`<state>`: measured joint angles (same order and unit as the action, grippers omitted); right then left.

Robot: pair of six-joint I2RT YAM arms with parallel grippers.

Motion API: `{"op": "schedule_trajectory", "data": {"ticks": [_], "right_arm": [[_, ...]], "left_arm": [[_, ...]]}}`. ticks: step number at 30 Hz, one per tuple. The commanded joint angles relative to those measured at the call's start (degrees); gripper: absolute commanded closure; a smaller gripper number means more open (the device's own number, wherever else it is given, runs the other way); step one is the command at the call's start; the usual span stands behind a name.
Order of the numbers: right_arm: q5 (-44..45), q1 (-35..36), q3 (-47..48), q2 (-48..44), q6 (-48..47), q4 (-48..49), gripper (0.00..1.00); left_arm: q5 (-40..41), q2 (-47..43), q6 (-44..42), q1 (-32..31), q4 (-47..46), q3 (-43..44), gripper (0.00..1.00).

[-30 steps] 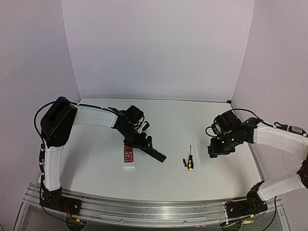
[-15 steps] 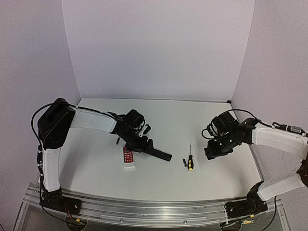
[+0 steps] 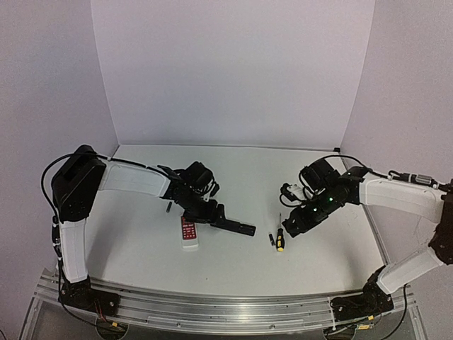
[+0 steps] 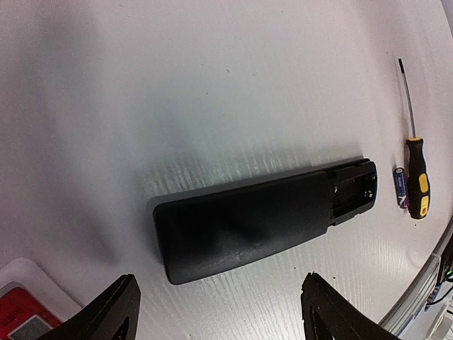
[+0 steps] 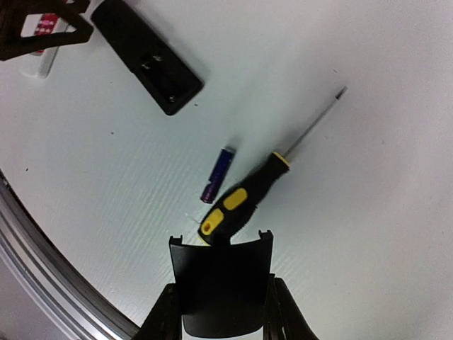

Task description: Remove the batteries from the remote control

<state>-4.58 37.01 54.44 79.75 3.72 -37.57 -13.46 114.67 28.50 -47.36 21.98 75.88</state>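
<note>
The slim black remote control [image 4: 248,223] lies back-up on the table, its battery compartment [image 4: 352,190] uncovered at the right end; I cannot tell if a cell is inside. It also shows in the top view [image 3: 239,227] and the right wrist view [image 5: 145,53]. My left gripper [image 4: 219,315] is open, its fingers [image 4: 106,312] wide apart just short of the remote's near end. One battery [image 5: 217,175] lies loose beside the screwdriver; it also shows in the left wrist view [image 4: 400,185]. My right gripper [image 5: 221,315] is shut on the black battery cover [image 5: 221,283], held above the table.
A yellow-and-black screwdriver [image 5: 241,198] lies next to the battery, also seen from the top [image 3: 280,239]. A white remote with a red panel [image 3: 189,232] lies left of the black one, under the left gripper [image 3: 211,212]. A metal rail [image 3: 212,301] runs along the near edge.
</note>
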Motion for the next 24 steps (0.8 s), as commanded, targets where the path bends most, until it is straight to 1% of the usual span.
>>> {"op": "schedule_trajectory", "data": {"ticks": [1, 4, 7, 10, 14, 19, 24], "right_arm": [[-10.0, 0.5, 6.8, 4.6, -13.7, 0.2, 0.89], [-10.9, 0.7, 10.8, 9.1, -19.2, -0.4, 0.9], [-10.4, 1.1, 14.6, 13.9, -24.3, -1.2, 0.91], [-10.2, 1.3, 19.4, 18.1, -28.1, -3.1, 0.91], [-8.9, 2.1, 24.5, 23.6, -33.1, -5.0, 0.93], [-7.9, 2.9, 29.7, 30.1, -35.5, -6.6, 0.94], [-5.2, 4.5, 33.5, 34.1, -35.6, -7.7, 0.95]], "left_arm": [[7.0, -5.7, 3.6, 0.2, 2.1, 0.7, 0.22], [8.0, -5.3, 4.6, 0.6, 2.1, 1.0, 0.23], [8.3, -4.4, 5.4, 1.2, 2.4, 1.1, 0.27], [8.1, -3.6, 5.6, 1.5, 1.8, 1.0, 0.27], [7.9, -2.7, 6.0, 1.6, 0.4, 0.5, 0.32], [8.2, -3.0, 6.4, 1.7, -1.2, -1.3, 0.39], [6.4, -4.8, 6.7, 1.6, -6.0, -6.0, 0.44]]}}
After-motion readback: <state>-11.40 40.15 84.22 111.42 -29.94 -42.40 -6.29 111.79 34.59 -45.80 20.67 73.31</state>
